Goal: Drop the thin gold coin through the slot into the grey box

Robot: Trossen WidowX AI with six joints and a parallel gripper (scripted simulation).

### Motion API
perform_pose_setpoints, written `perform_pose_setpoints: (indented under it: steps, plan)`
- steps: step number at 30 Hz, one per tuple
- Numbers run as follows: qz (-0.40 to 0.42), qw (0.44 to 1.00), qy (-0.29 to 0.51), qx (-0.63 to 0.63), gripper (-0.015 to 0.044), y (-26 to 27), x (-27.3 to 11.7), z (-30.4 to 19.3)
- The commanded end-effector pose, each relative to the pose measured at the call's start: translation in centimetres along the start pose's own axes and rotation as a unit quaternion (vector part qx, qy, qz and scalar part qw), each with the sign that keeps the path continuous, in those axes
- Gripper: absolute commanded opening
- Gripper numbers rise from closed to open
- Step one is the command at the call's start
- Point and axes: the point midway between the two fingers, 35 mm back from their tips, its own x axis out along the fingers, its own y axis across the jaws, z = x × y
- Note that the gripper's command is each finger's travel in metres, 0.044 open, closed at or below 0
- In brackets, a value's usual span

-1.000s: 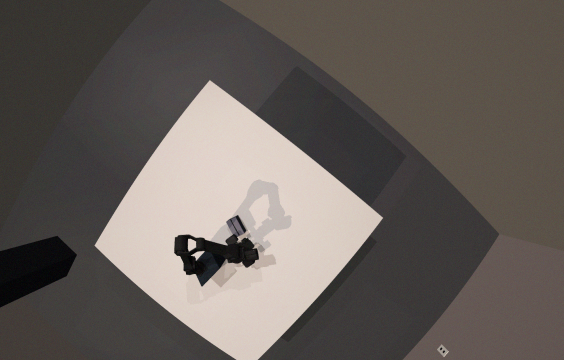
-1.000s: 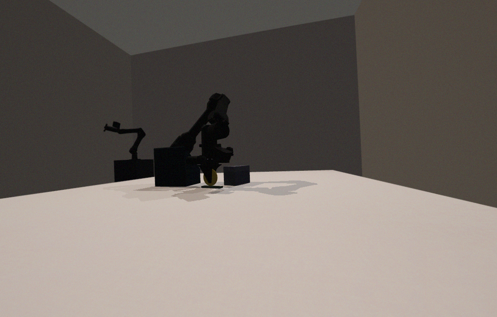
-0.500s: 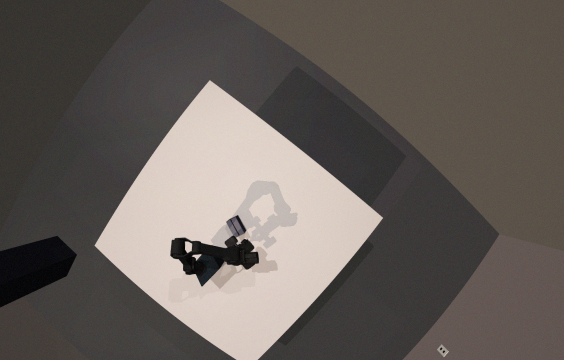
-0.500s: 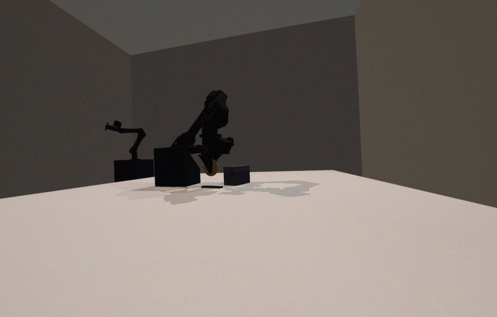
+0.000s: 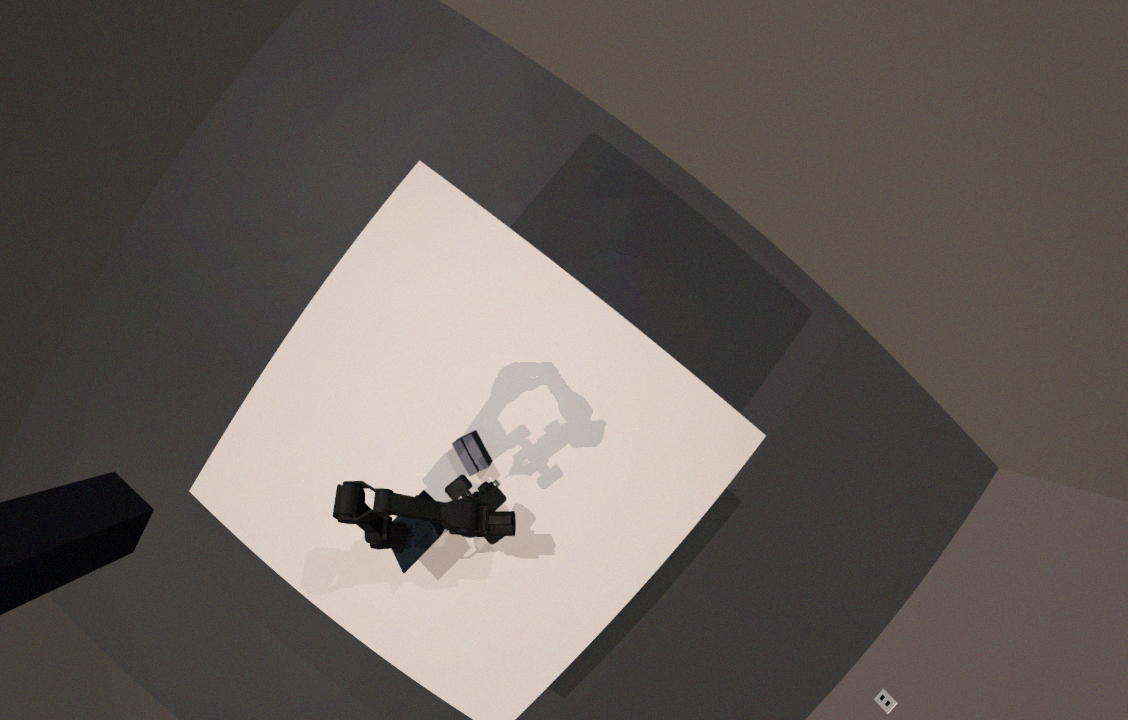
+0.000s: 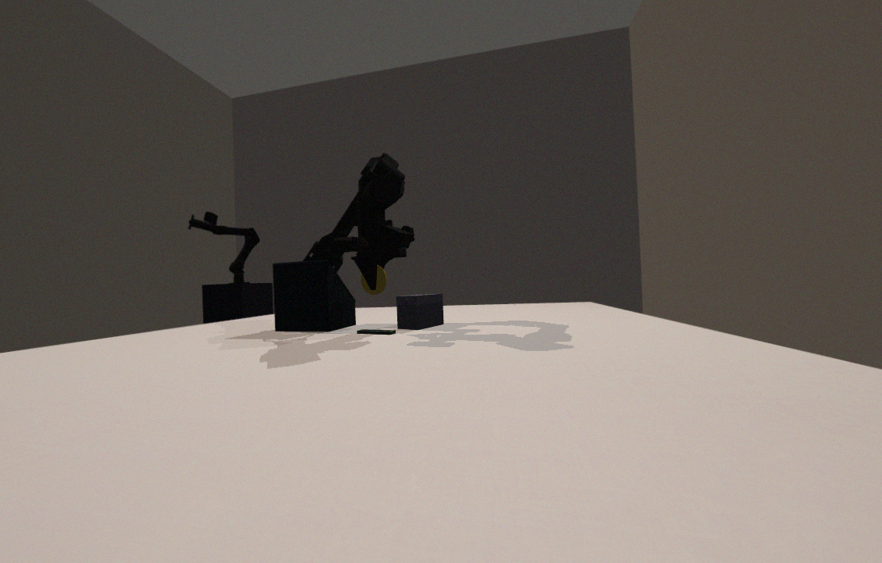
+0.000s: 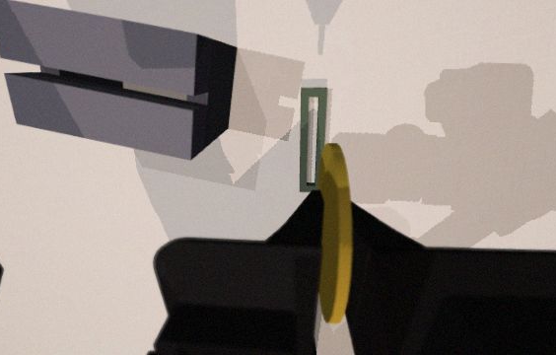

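The gold coin (image 6: 381,280) (image 7: 335,247) is upright on edge between the fingertips of my gripper (image 6: 373,285) (image 7: 322,199), which is shut on it. The exterior view shows the coin in the air, well above the dark-green holder (image 6: 375,331) (image 7: 306,148). The holder lies empty on the table. The grey box (image 5: 471,453) (image 6: 419,311) (image 7: 105,113) stands beside the holder, at the upper left in the wrist view. Its slot runs across the lid, at a clear angle to the coin's edge. In the top view the arm hides the coin and the holder.
The arm's dark base block (image 5: 416,542) (image 6: 306,297) stands on the white table (image 5: 425,295) (image 6: 430,448), left of the holder in the exterior view. A second arm (image 6: 246,245) on its own dark block (image 6: 234,304) stands farther back. Arm shadows fall around the box.
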Motion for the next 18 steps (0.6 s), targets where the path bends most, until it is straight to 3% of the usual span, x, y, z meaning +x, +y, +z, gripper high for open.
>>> perform_pose_setpoints:
  steps: [1, 5, 18]
  plan:
    - [-0.003, 1.000, -0.002, -0.008, 0.0000, 0.06, -1.10, 0.06]
    - [-0.003, 1.000, -0.002, -0.020, 0.0000, 0.09, -1.27, 0.04]
    - [-0.004, 0.971, -0.001, -0.241, 0.0000, 0.27, -1.29, 0.24]
